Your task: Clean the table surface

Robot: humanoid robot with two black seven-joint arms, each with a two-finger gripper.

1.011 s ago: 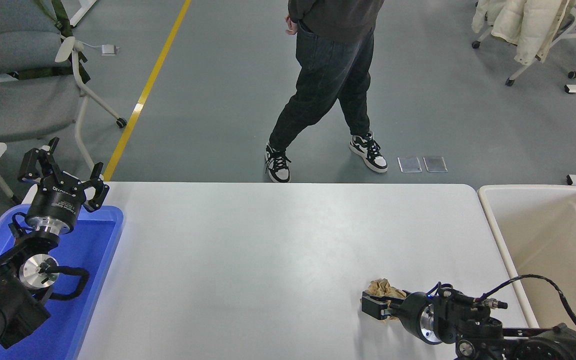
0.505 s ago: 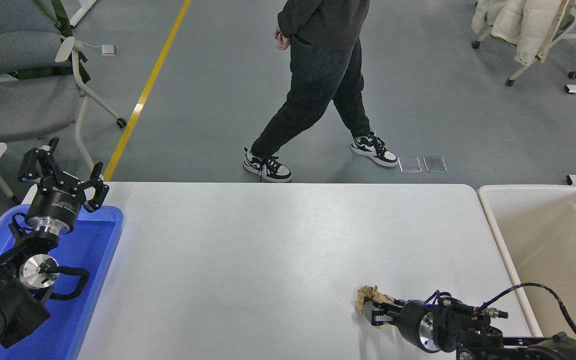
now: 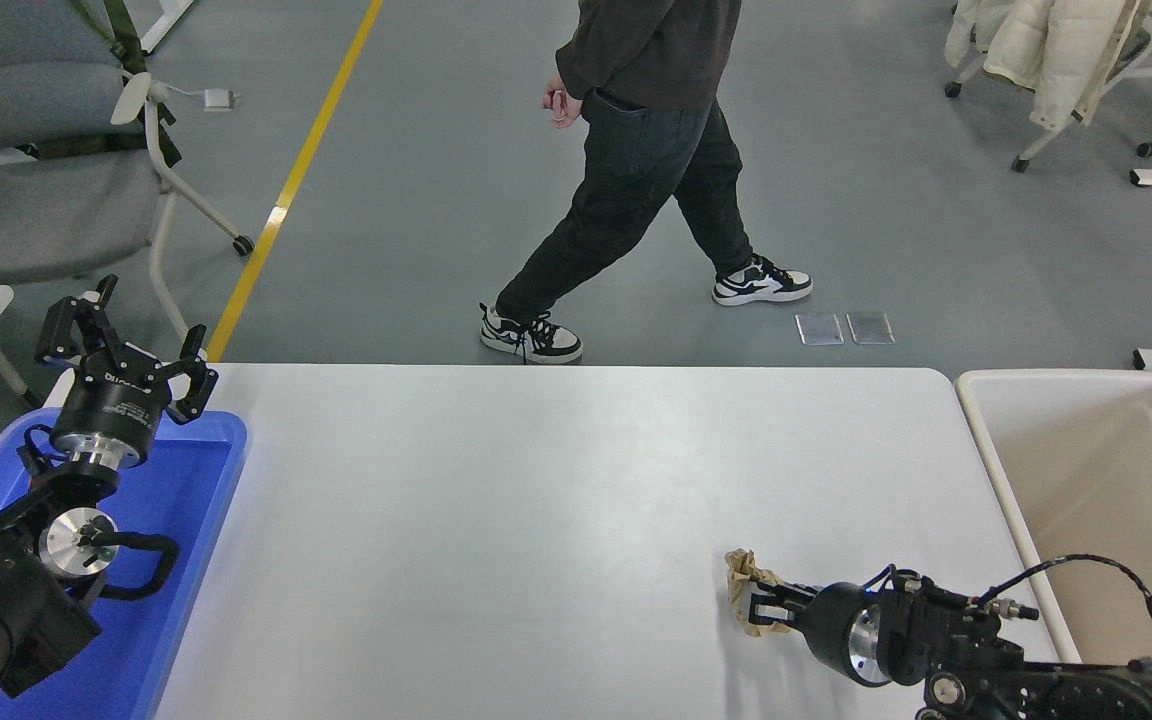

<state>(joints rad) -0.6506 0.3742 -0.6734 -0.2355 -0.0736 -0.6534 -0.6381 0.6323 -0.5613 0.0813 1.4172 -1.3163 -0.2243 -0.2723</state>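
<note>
Brown crumpled paper (image 3: 748, 596) is gripped between the closed fingers of the right gripper (image 3: 762, 608), low over the near right part of the white tabletop (image 3: 536, 480), with the beige bin (image 3: 1106, 480) lying to its right, while the left gripper (image 3: 126, 350) is parked splayed over the blue tray (image 3: 198, 470).

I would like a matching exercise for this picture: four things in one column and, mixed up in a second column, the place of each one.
Things:
1. crumpled brown paper
2. blue tray
3. beige bin
4. person

Places:
A. beside the table's right edge
B. on the floor beyond the table's far edge
C. at the table's left end, under the left gripper
D. between the right gripper's fingers, near the table's front right

Pairs: 1-D, 2-C, 3-A, 4-B
</note>
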